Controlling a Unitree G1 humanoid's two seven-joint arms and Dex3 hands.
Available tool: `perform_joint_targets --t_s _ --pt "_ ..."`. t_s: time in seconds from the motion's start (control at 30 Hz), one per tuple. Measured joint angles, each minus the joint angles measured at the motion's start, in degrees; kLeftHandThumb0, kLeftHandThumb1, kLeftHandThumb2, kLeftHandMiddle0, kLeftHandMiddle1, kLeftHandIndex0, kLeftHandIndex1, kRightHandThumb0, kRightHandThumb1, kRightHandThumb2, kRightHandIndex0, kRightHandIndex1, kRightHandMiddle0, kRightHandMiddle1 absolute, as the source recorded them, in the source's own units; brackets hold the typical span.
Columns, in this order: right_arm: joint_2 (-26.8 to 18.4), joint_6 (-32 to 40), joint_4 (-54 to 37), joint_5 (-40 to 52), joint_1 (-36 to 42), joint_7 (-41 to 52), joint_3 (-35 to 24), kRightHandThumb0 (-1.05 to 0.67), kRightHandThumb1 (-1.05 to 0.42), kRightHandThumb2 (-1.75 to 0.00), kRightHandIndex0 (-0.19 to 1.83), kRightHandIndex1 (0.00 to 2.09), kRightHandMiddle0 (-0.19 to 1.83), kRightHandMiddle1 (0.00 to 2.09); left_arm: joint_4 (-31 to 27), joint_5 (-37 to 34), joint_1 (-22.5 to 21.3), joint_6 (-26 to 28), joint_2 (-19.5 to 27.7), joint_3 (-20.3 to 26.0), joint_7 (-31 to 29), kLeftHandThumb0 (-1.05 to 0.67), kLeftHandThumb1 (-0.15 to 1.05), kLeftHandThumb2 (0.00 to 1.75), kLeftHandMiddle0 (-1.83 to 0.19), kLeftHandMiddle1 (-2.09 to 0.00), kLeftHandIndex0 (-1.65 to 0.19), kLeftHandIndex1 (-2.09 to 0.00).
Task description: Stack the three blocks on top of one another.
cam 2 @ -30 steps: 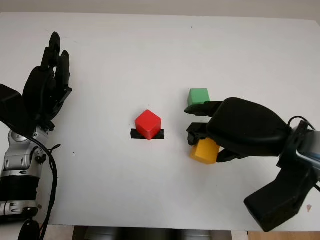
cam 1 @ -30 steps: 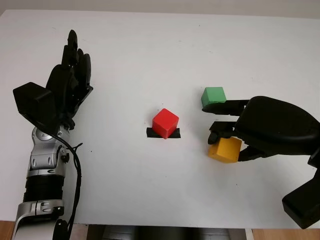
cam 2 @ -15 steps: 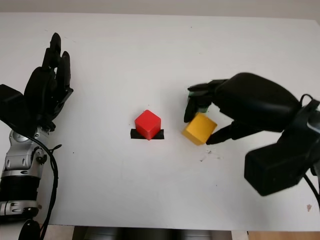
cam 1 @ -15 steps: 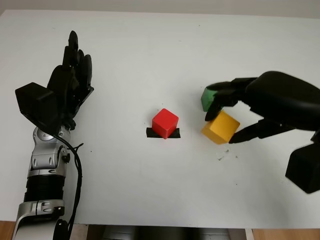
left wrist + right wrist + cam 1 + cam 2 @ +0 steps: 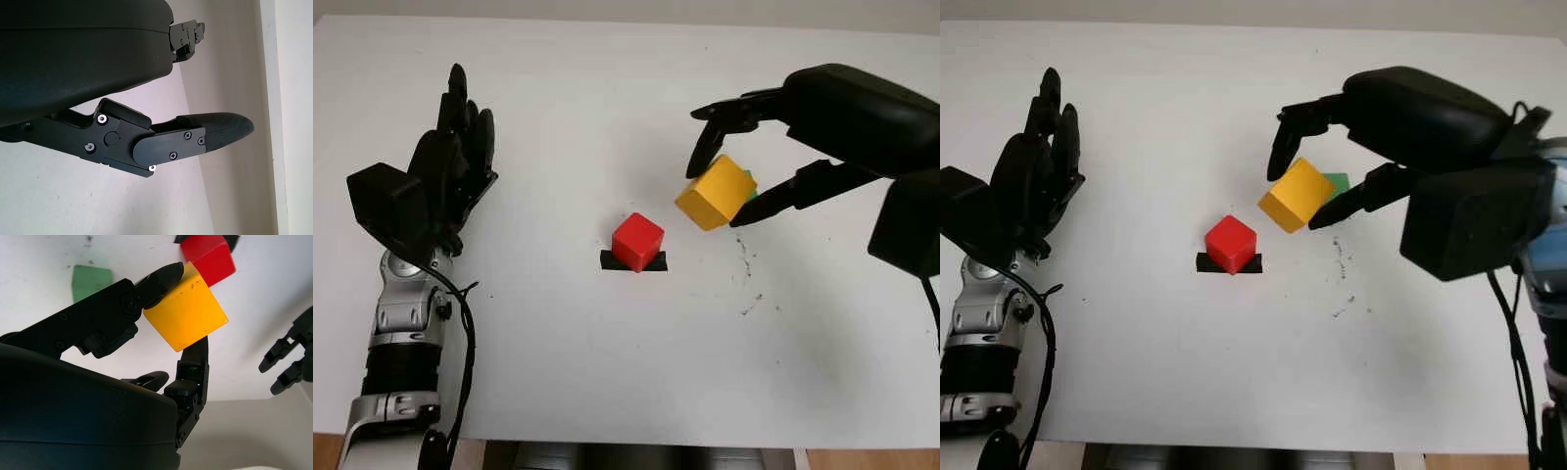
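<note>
Currently mid-carry: right hand (image 5: 724, 181) pinches the yellow block (image 5: 714, 192) between fingertips, tilted, off the table, up and to the right of the red block (image 5: 637, 241) on its black tape mark (image 5: 607, 260). Green block (image 5: 1336, 182) lies behind, mostly hidden. Next, likely: level yellow, centre over red, lower. Left hand (image 5: 450, 166) open, parked far left.

Yellow block (image 5: 715, 192) now aloft in right robot hand (image 5: 729, 171), nearer red block (image 5: 637, 241).
</note>
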Motion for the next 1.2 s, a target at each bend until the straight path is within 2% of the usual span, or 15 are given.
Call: perform_joint_targets --t_s 0.1,0.23,0.37,0.6,0.77,1.2 --pt "1.89 4.58 1.15 0.75 -2.09 1.47 1.43 -0.36 -0.86 -0.06 0.39 0.03 0.54 1.38 0.34 0.0 0.0 0.0 0.02 0.0 -0.19 -0.78 1.05 0.59 0.19 -0.02 0.19 0.0" --pt "5.05 14.69 2.08 2.13 -6.28 4.11 3.59 -0.39 -0.89 -0.06 0.37 0.02 0.44 1.5 0.43 0.02 -0.02 0.26 0.03 -0.07 -0.16 -0.79 1.05 0.59 0.19 -0.03 0.19 0.0" --pt "7.46 18.65 3.32 2.35 -9.11 5.04 5.41 -0.41 -0.89 -0.05 0.39 0.04 0.43 1.52 0.44 0.24 -0.02 0.52 0.03 -0.48 -0.16 -0.79 1.05 0.59 0.19 -0.04 0.19 0.0" --pt "9.06 19.63 7.31 0.24 -11.68 6.46 8.84 -0.42 -0.9 -0.06 0.38 0.03 0.39 1.6 0.66 0.3 -0.07 0.56 0.03 -0.72 -0.17 -0.79 1.05 0.58 0.19 -0.03 0.19 0.0" --pt "9.18 17.7 9.37 -1.39 -12.38 7.92 10.1 -0.43 -0.9 -0.06 0.36 0.03 0.38 1.61 0.66 0.28 -0.09 0.83 0.03 -0.97 -0.18 -0.8 1.05 0.58 0.19 -0.02 0.19 0.0" --pt "10.23 17.56 9.34 -3.77 -12.57 8.64 11.65 -0.41 -0.9 -0.05 0.34 0.02 0.39 1.59 0.27 -0.09 -0.08 1.69 -0.63 -0.97 -0.02 -0.79 1.05 0.56 0.19 -0.02 0.19 0.0"
